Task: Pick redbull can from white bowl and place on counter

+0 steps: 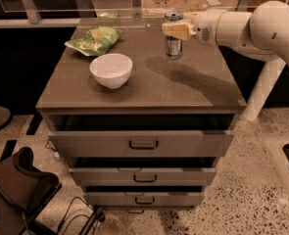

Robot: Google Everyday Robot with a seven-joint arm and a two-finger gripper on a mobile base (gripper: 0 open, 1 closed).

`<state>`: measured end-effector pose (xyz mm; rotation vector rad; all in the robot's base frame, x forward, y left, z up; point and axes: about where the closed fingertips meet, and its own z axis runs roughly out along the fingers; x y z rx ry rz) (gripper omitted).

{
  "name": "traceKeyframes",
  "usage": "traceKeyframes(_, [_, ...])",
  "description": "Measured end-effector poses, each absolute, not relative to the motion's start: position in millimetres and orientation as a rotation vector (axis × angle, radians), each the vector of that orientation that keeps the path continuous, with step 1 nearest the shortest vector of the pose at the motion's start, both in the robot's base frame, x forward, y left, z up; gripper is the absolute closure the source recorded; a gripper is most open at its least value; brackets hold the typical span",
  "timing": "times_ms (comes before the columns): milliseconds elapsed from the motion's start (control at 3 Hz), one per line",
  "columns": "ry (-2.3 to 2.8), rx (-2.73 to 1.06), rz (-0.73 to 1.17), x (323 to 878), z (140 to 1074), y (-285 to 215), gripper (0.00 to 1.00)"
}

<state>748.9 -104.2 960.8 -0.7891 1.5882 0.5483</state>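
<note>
The gripper [174, 29] was over the far part of the counter [183, 89], at about 1 o'clock from the counter's centre. The white arm [252, 26] came to it from the right side. Its two pale fingers [179, 31] were closed on the upper part of the redbull can [173, 47], just under the silver top, and nothing else was in its grip. The can stood upright. Its base was near the counter surface, but I could not tell if it rested there fully or was just above.

The white bowl [111, 70] was on the counter at about 9 o'clock from the centre, well apart from the can, and nothing was seen inside it. A green snack bag [94, 38] lay flat at about 11 o'clock, near the bowl but not touching it.

By count there was one can, one bowl, one bag and one gripper. Below the counter top there were three drawers [143, 144], each with one dark handle [143, 145], and all three were pulled out a little.
</note>
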Motion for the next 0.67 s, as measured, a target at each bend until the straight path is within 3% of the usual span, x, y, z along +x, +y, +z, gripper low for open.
traceKeyframes(667, [1.605, -0.726, 0.58, 756, 903, -120, 1.0])
